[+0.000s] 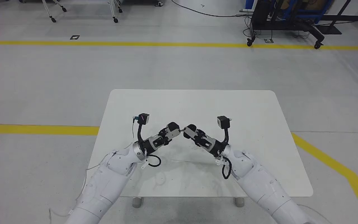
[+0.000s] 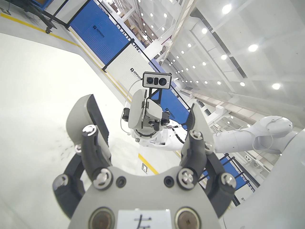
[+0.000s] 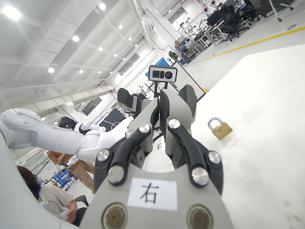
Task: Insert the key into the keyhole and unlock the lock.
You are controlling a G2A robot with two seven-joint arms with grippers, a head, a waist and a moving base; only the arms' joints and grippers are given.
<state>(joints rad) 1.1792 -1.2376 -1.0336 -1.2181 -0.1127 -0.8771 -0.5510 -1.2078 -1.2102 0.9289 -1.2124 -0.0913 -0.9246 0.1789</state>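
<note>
Starting the task, you seemingly hold the key: left gripper [image 2: 144, 108] spread wide, right gripper [image 3: 162, 97] pinched together. Next, probably close the left one to take the key from the right.

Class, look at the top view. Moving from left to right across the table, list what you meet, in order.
The table, left edge → left arm's wrist camera → left gripper, jaws open → right gripper, jaws shut → right arm's wrist camera → the table's right edge.
</note>
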